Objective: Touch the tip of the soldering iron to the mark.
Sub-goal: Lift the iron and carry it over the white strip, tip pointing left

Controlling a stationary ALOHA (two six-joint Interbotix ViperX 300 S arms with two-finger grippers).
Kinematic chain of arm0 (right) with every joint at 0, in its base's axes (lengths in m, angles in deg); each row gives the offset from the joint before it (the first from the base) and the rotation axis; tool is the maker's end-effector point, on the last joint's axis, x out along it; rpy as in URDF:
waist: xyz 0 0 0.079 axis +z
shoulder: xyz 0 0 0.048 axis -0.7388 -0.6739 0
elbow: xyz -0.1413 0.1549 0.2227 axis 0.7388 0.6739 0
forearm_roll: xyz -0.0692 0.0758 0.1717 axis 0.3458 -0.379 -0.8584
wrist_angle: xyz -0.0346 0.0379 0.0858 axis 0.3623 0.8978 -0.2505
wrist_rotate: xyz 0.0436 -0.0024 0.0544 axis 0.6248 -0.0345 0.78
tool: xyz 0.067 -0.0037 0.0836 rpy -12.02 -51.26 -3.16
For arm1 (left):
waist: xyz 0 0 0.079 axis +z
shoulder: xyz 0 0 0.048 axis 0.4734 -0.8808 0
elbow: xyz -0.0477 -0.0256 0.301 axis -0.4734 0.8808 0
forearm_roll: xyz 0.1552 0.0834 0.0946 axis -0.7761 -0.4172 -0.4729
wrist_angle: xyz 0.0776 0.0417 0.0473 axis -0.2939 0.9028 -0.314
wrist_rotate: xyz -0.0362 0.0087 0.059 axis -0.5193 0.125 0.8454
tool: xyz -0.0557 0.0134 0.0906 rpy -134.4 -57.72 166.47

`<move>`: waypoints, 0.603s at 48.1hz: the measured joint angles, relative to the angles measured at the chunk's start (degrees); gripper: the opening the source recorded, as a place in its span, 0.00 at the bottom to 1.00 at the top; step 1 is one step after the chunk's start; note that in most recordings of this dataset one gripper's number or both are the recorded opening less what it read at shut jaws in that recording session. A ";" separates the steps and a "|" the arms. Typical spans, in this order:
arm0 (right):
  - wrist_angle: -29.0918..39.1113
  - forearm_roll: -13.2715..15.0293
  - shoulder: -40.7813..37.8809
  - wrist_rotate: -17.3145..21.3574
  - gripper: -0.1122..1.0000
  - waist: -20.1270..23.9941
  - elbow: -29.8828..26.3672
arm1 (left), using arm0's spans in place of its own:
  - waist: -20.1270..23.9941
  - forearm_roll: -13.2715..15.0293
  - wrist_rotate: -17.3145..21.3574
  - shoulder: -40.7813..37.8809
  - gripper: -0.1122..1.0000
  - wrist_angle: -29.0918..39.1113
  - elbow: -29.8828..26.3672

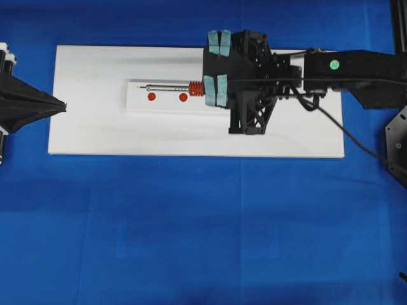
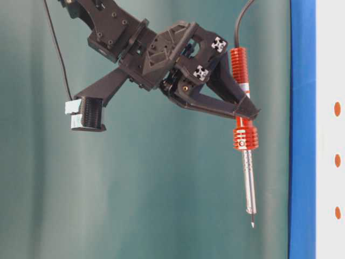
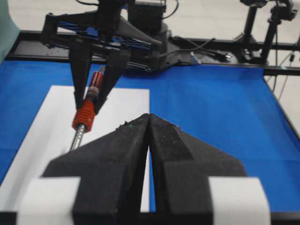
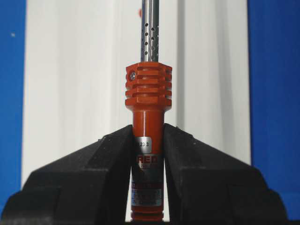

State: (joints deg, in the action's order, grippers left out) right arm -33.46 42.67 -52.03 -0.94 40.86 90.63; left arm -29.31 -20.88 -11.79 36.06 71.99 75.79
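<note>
My right gripper (image 1: 207,88) is shut on the red-orange handle of the soldering iron (image 1: 196,88), just behind its ribbed collar (image 4: 148,89). The metal shaft points left, and its tip (image 1: 147,88) appears just beside the left red mark (image 1: 151,96). A second red mark (image 1: 183,97) lies under the shaft. In the table-level view the iron (image 2: 245,137) is held off the white board (image 2: 329,65), with its tip (image 2: 252,224) clearly apart from the marks (image 2: 337,212). My left gripper (image 1: 62,105) is shut and empty at the board's left edge, as the left wrist view (image 3: 149,118) shows.
The white board (image 1: 95,133) lies on a blue cloth (image 1: 191,229). The marks sit on a slightly raised white strip (image 1: 137,105). The iron's black cord (image 1: 343,130) trails right past the right arm (image 1: 356,67). Another arm base (image 1: 397,146) stands at the right edge.
</note>
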 measured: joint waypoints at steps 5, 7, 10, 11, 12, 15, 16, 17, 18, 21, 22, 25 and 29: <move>0.00 0.00 0.09 -0.79 0.16 -1.05 0.00 | 0.00 0.09 0.00 0.00 0.10 0.00 0.00; 0.00 0.00 0.00 -1.14 0.16 -1.58 0.00 | 0.00 0.09 0.00 0.00 0.10 0.00 0.00; 0.00 0.00 0.09 -1.41 0.16 -2.11 0.00 | 0.00 0.00 0.00 0.00 0.10 0.00 0.00; 0.00 -0.09 0.00 -1.49 0.16 -2.20 0.00 | 0.00 0.00 0.00 0.00 0.10 0.00 0.00; 0.00 0.00 0.09 -1.67 0.16 -2.20 0.00 | -0.09 0.09 0.00 0.00 0.10 -0.09 0.00; -0.09 0.00 0.09 -1.76 0.16 -2.29 0.00 | 0.00 0.09 0.00 0.00 0.10 0.00 0.00; -0.09 0.00 0.09 -1.76 0.16 -2.20 0.09 | 0.00 0.00 0.00 0.00 0.10 0.00 0.00; 0.00 -0.09 0.09 -1.76 0.16 -2.20 0.00 | 0.00 0.00 0.00 0.00 0.10 0.00 0.00; 0.00 -0.09 0.09 -1.76 0.16 -2.20 0.00 | 0.00 0.09 0.00 0.00 0.10 0.00 0.00; 0.09 -0.09 0.00 -1.85 0.16 -2.20 0.00 | 0.00 0.00 0.00 0.00 0.10 0.00 0.00; 0.18 -0.09 0.00 -1.76 0.16 -2.20 0.00 | -0.09 0.09 0.00 0.00 0.10 -0.09 0.00; 0.88 0.00 0.09 -1.85 0.16 -2.11 0.00 | 0.00 0.09 0.00 0.00 0.10 0.00 0.00; 2.11 0.00 0.00 -1.76 0.16 -2.20 0.00 | 0.00 0.00 0.09 0.00 0.10 0.00 0.00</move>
State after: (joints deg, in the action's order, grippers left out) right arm -31.35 42.67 -52.03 -2.70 38.66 90.63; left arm -29.31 -20.88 -11.70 36.06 71.99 75.79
